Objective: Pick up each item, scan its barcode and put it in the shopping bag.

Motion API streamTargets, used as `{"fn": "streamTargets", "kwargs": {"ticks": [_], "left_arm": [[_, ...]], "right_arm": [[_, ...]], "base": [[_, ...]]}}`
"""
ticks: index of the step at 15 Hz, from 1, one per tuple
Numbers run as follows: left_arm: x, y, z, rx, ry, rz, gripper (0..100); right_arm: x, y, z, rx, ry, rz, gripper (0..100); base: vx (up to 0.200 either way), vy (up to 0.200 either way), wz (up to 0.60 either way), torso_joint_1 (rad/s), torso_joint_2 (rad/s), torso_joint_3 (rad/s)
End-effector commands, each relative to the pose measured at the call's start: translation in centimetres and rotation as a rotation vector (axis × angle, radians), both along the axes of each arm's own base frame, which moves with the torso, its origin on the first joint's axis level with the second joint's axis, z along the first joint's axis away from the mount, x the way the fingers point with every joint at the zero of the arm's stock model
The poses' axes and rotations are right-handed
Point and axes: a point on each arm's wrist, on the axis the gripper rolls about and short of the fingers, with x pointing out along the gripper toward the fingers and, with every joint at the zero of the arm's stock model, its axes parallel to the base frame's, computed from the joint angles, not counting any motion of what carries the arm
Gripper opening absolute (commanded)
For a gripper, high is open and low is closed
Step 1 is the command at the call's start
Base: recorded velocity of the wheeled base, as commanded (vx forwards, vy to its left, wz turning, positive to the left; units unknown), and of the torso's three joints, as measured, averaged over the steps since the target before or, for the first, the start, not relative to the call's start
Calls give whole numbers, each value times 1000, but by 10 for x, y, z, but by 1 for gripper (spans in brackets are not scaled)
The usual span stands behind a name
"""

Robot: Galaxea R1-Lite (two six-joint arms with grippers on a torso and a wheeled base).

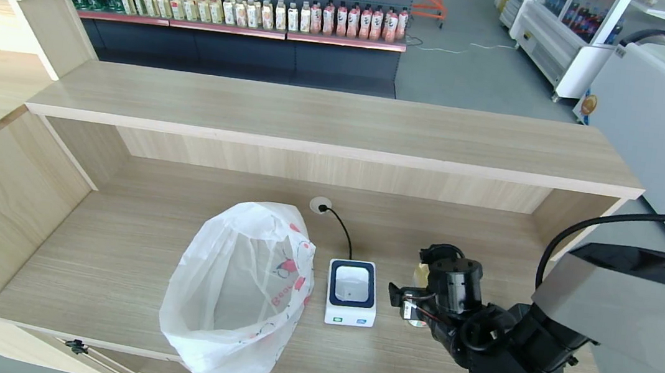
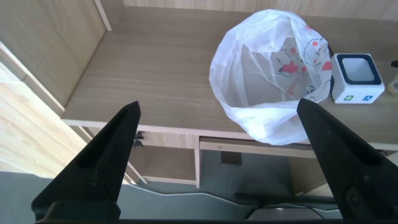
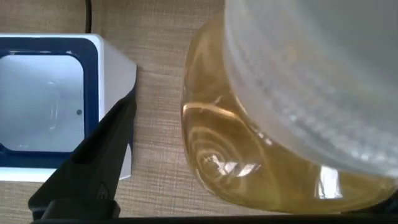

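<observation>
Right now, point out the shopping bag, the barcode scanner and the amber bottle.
shopping bag [image 1: 188, 295]: head view, plastic side wall.
barcode scanner [image 1: 352, 284]: head view, glass scan window.
amber bottle [image 3: 249, 162]: right wrist view, liquid-filled body.

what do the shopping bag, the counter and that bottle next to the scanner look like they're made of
Shopping bag: thin translucent white plastic film, crinkled, slightly glossy, with red print.
Counter: matte light wood-grain surface, likely laminate rather than solid wood; can't confirm.
Bottle: clear, glossy, amber liquid showing through; probably plastic, glass not ruled out.
</observation>
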Motion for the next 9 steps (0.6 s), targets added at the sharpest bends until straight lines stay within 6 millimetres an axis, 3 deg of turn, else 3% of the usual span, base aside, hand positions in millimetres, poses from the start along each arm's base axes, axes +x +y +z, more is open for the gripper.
{"fn": "streamTargets", "kwargs": {"ticks": [1, 5, 6, 9], "left_arm": [[0, 0, 0, 0, 0, 0, 100], [0, 0, 0, 0, 0, 0, 100], [0, 0, 0, 0, 0, 0, 100], [0, 0, 0, 0, -1, 0, 100]], "right_arm": [[9, 5, -6, 5, -10, -1, 100], [15, 10, 2, 39, -45, 0, 100], [15, 9, 3, 40, -46, -1, 0], [14, 10, 8, 45, -57, 4, 0]], "base": [[0, 0, 0, 0, 0, 0], [0, 0, 0, 0, 0, 0], [0, 0, 0, 0, 0, 0], [0, 0, 0, 0, 0, 0]]}}
